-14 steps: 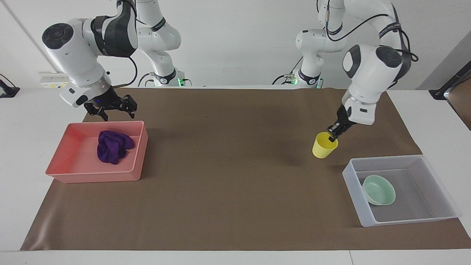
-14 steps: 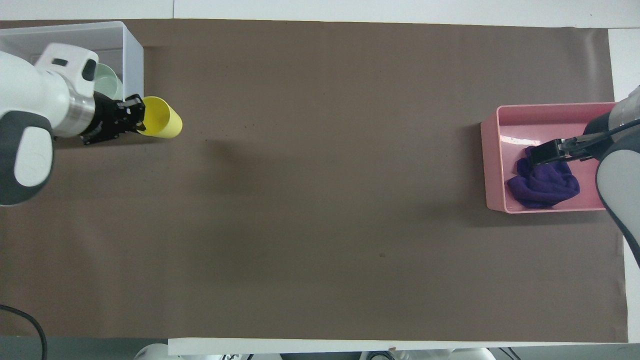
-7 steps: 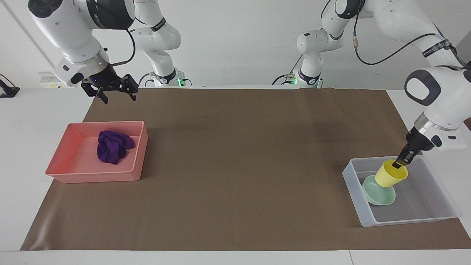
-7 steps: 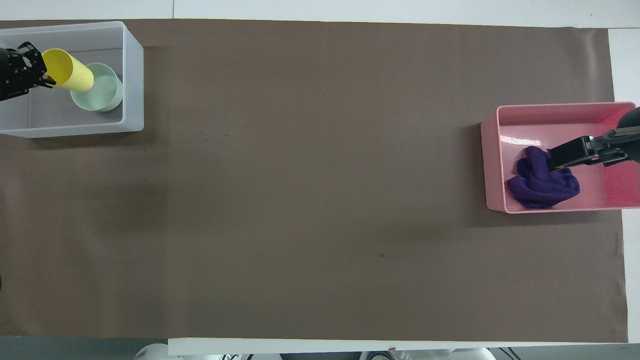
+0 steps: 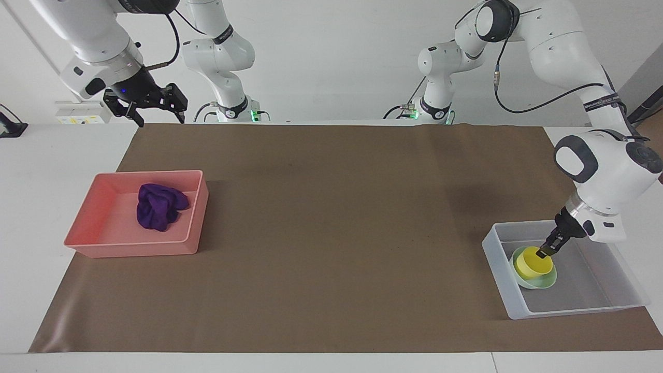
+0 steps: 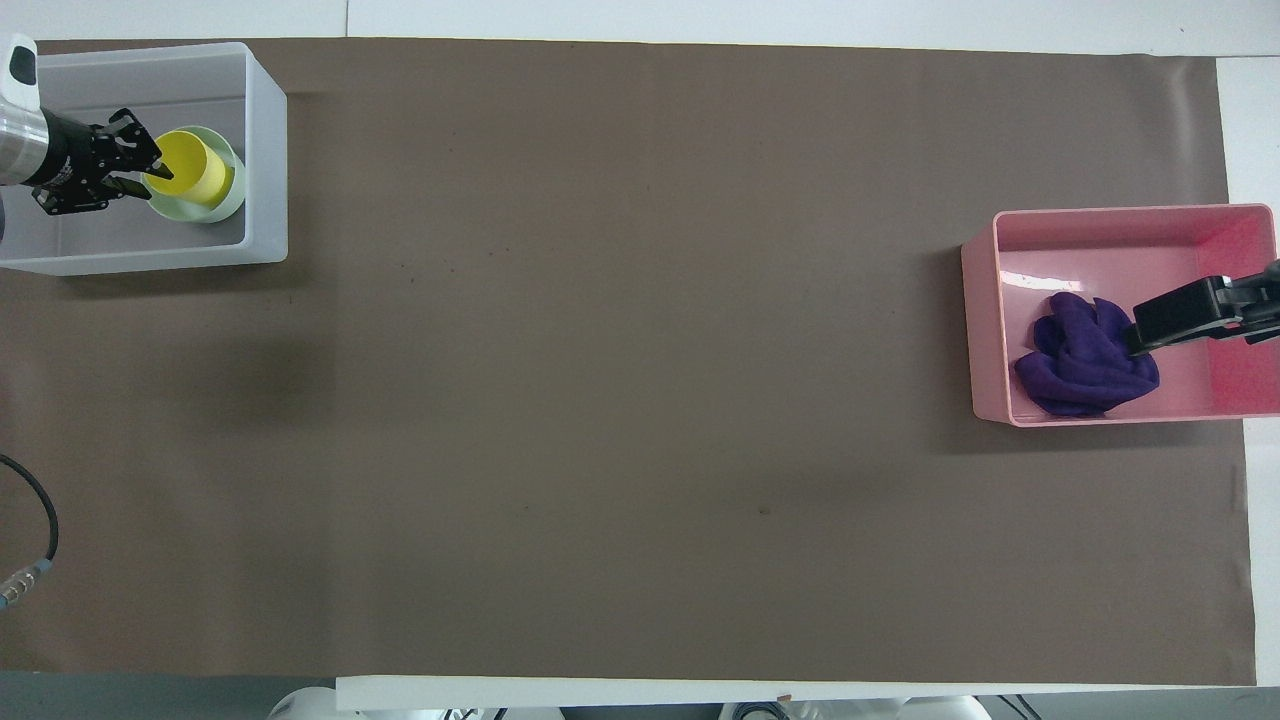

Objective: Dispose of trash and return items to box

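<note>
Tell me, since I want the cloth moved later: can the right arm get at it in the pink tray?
Probably yes: the purple cloth lies uncovered in the open pink tray, with the right gripper raised and open nearby.

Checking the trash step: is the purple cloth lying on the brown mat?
No, the purple cloth lies inside the pink tray, not on the mat.

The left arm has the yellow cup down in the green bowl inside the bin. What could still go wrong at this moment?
The left gripper is opening at the rim of the yellow cup, which sits tilted in the mint-green bowl in the bin. Released like this, the cup could tip or roll. If the fingers drag on withdrawal, they could pull the cup out or shift the bowl. The right gripper, raised, poses little risk to the purple cloth in the pink tray.
</note>
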You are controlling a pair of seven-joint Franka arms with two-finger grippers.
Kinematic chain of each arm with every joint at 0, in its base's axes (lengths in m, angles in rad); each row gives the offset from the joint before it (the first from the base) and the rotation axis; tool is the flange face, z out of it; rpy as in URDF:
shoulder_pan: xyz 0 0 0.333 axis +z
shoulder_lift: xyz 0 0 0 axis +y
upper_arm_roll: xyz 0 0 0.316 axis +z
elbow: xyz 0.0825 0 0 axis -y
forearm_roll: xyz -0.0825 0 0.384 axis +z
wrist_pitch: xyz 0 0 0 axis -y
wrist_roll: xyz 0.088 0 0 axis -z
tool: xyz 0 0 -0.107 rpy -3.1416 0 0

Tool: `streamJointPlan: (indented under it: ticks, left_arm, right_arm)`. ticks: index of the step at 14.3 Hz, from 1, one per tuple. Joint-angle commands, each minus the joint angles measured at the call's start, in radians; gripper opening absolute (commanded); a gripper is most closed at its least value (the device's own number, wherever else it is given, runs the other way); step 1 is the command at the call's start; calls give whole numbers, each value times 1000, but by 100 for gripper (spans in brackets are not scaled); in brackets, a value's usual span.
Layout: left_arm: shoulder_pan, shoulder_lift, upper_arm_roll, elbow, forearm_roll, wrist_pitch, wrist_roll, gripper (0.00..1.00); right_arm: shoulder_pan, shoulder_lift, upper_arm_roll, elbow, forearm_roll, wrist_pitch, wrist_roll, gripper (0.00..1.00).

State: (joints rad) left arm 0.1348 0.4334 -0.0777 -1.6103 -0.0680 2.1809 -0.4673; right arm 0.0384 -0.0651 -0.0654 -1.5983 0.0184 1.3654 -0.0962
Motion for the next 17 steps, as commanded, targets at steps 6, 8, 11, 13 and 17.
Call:
streamJointPlan:
  ticks: [6,8,11,13,17]
  left_arm:
    - [-61,-295,-4,-38,28,-316,53,100]
    - [-87,-445,-4,-141,40,-384,91,100]
    - [-95,-583,-4,-208,45,-493,355,100]
    - [-86,-564,4,-95,45,-587,503,100]
    - [-86,-538,4,-57,47,-615,576,100]
  right_arm:
    - [0,-13,-1,-25,3,-12,0,100]
    - [-3,-13,-1,-25,3,-14,0,100]
    - [-2,-13,-1,-25,3,-12,1,100]
    - [-9,-13,-1,-25,5,-14,-2,100]
    - [-11,-13,-4,-25,5,-5,3,100]
